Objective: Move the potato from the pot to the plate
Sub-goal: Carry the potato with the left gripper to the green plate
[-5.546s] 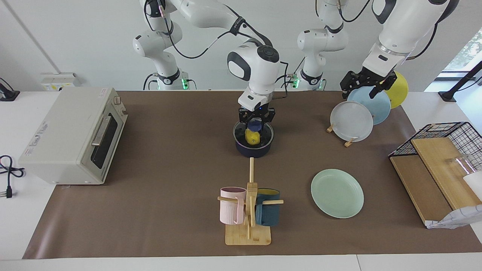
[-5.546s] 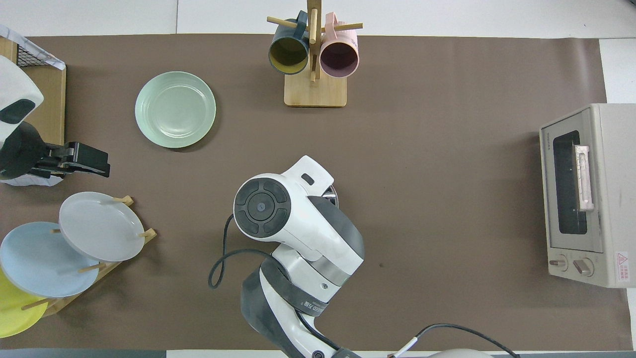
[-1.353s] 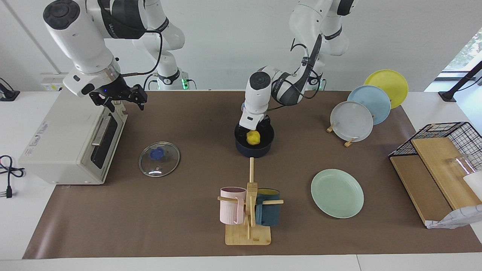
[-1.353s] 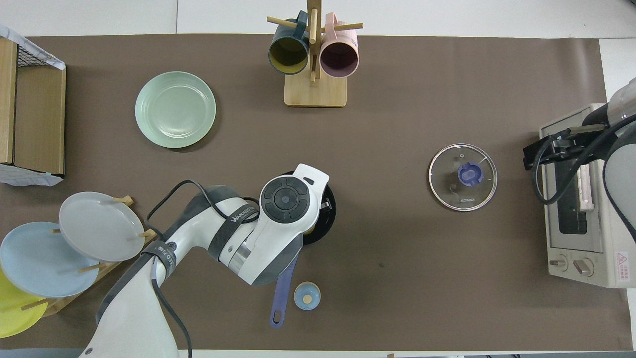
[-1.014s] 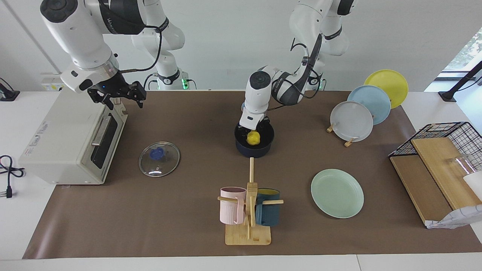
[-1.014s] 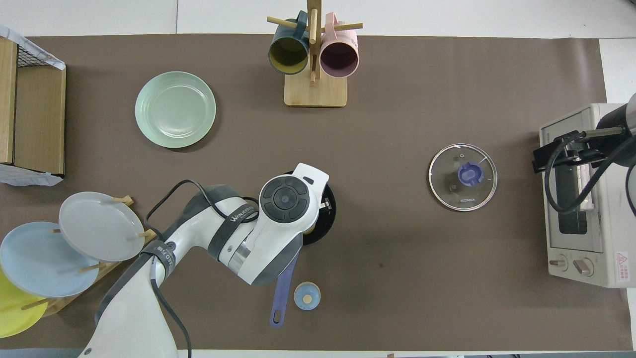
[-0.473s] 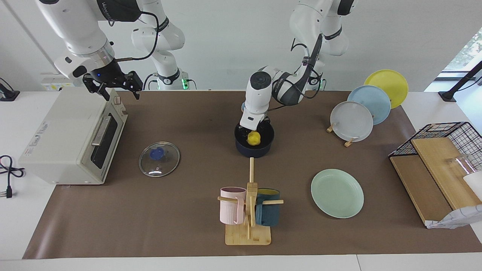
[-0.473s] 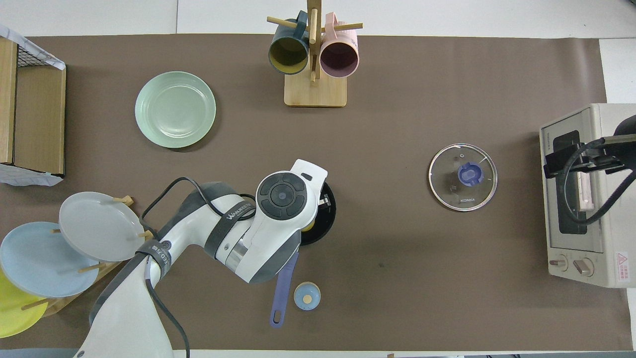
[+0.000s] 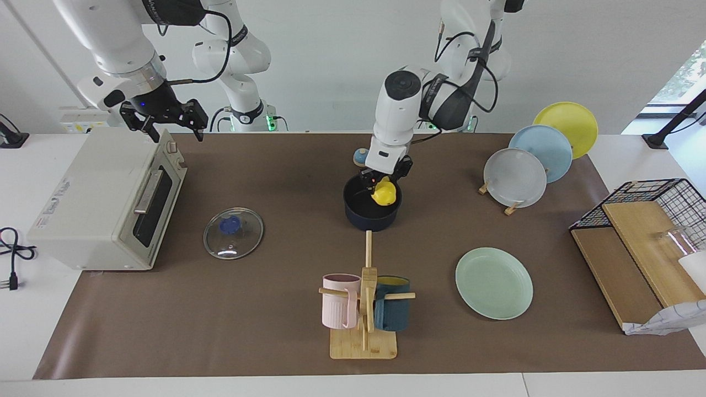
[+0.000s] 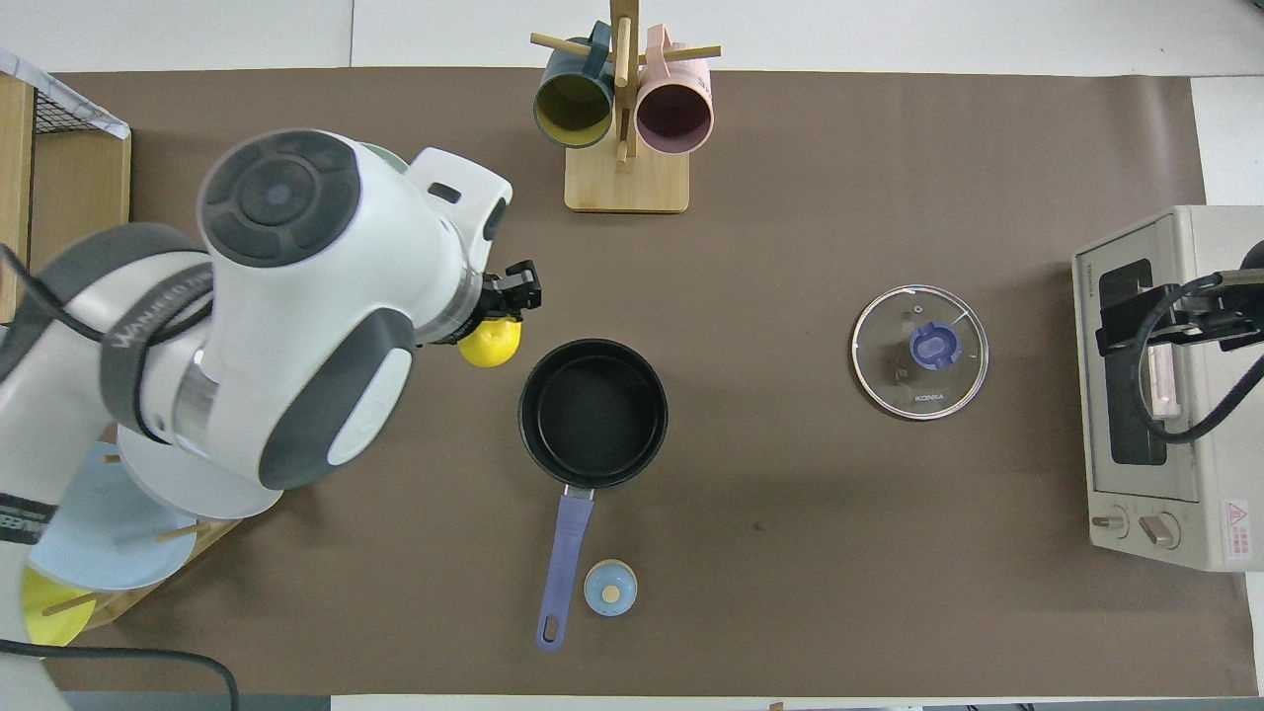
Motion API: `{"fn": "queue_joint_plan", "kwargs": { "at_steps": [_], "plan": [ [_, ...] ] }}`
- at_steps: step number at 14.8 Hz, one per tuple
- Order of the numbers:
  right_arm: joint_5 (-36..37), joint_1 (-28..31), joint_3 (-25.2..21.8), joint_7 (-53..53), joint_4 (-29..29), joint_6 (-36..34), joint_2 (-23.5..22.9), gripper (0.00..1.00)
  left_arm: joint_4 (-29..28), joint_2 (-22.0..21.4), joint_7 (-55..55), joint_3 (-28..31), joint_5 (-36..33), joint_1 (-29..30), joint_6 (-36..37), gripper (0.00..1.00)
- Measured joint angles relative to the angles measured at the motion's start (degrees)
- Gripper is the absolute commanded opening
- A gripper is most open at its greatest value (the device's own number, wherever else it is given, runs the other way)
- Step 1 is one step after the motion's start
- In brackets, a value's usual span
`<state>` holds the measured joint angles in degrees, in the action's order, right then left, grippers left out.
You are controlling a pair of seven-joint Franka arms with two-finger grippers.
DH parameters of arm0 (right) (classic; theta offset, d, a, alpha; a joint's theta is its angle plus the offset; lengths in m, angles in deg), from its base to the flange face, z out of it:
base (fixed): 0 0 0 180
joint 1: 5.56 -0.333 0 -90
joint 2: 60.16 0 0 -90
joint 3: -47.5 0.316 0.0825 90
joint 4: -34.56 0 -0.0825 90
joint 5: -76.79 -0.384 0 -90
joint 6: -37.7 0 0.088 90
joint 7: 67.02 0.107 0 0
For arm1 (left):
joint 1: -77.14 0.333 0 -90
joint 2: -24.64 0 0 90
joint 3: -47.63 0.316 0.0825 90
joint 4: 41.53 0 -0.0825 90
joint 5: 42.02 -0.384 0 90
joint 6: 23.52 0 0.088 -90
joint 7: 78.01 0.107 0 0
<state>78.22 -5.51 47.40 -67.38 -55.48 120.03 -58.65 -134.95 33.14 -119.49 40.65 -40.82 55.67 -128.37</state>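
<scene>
The yellow potato (image 9: 385,194) hangs well above the table beside the navy pot (image 9: 372,216), with my left gripper (image 9: 384,185) shut on it from above. In the overhead view the potato (image 10: 491,345) shows under the left gripper (image 10: 502,314), beside the pot (image 10: 592,413), whose black inside is empty. The mint-green plate (image 9: 493,283) lies flat, farther from the robots than the pot and toward the left arm's end. My right gripper (image 9: 161,120) stands open in the air over the toaster oven (image 9: 105,198), holding nothing.
A glass lid (image 9: 233,233) lies between oven and pot. A mug rack (image 9: 364,309) stands farther out than the pot. A plate rack (image 9: 529,160) and a wire basket (image 9: 640,242) are at the left arm's end. A small blue knob (image 10: 610,588) sits by the pot's handle (image 10: 563,568).
The left gripper has lifted the potato out of the pot and shifted it toward the left arm's end. The right gripper has moved well up and far across to above the oven.
</scene>
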Motion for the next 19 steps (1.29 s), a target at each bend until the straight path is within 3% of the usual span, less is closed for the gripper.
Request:
{"fn": "queue_joint_plan", "kwargs": {
  "at_steps": [4,6,12,18,19],
  "plan": [
    [0.09,0.43,0.68,0.00,0.00,0.00,0.00,1.00,2.79,3.28,16.70,0.23,0.03,10.66,-0.98,0.00],
    [0.09,0.59,0.70,0.00,0.02,0.00,0.00,1.00,3.08,6.70,23.33,0.27,0.01,14.42,-5.89,0.00],
    [0.09,0.94,0.75,0.00,0.08,0.17,0.05,1.00,6.12,22.29,30.78,-0.16,-7.79,17.96,-20.24,0.00],
    [0.09,0.94,0.91,0.00,-0.62,1.07,0.01,1.00,5.05,23.75,30.96,-0.61,-8.90,17.67,-21.86,0.00],
    [0.09,0.94,1.00,0.00,-0.62,1.08,0.01,1.00,4.73,23.74,31.00,-0.61,-8.90,17.64,-21.95,0.15]
  ]
}}
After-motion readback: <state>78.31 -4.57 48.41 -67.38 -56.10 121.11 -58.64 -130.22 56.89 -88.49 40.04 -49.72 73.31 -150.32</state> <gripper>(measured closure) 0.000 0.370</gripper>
